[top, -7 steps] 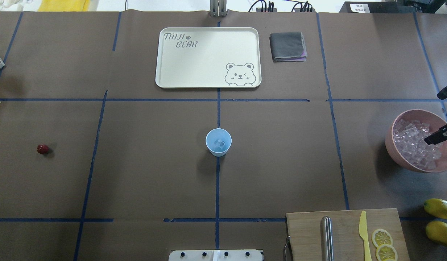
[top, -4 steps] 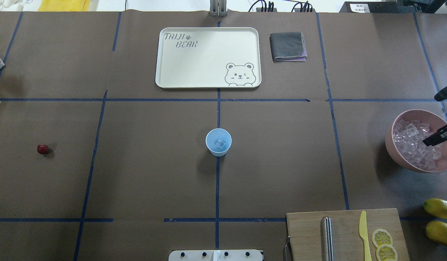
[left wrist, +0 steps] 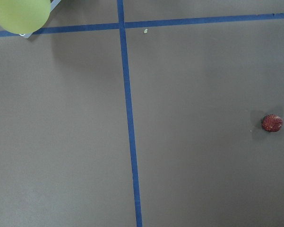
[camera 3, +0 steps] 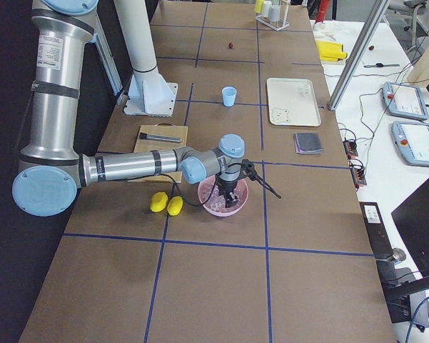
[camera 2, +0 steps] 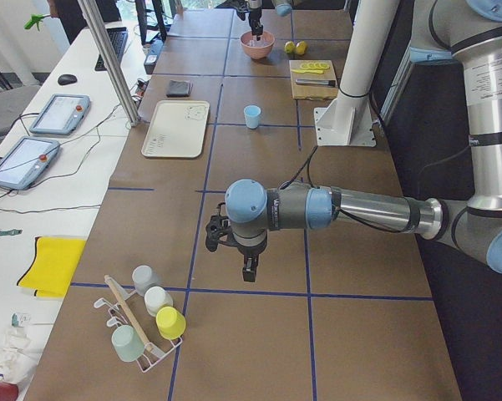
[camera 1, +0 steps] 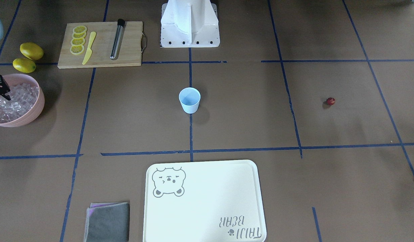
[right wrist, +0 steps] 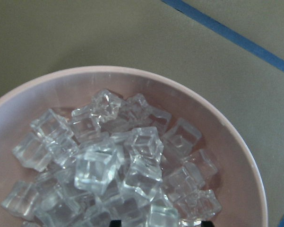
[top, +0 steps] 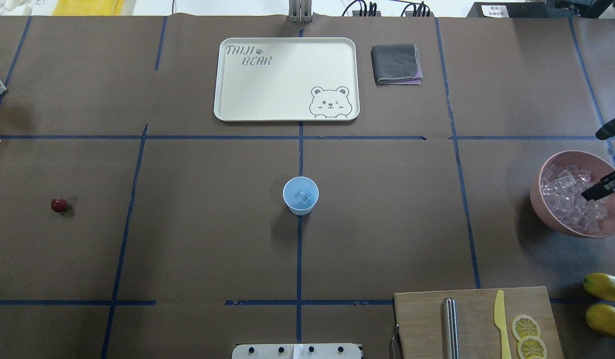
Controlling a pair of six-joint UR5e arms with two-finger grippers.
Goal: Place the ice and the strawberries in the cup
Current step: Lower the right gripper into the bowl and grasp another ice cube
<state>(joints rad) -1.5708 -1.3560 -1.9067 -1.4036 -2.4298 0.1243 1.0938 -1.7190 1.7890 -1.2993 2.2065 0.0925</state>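
Observation:
The pale-blue cup [top: 301,195] stands upright at the table's middle with one clear ice cube [top: 302,198] in it; it also shows in the front view [camera 1: 189,99]. The heap of ice [right wrist: 118,165] fills the pink bowl [top: 541,209] at the right edge. My right gripper [top: 592,193] hangs just over the ice, its dark tips apart at the bottom of its wrist view, nothing between them. The strawberry [top: 59,205] lies alone at the far left, also in the left wrist view [left wrist: 272,123]. My left gripper [camera 2: 249,271] hovers above the table near the berry; I cannot tell its state.
A white bear tray [top: 287,50] and a folded grey cloth [top: 396,64] lie at the back. A wooden board [top: 477,304] with a metal rod, yellow knife and lemon slices sits front right, two lemons [top: 605,286] beside it. A rack of cups [camera 2: 146,322] stands far left.
My right gripper has shifted slightly inward and down over the ice bowl. The cup, the strawberry and the bowl have not moved.

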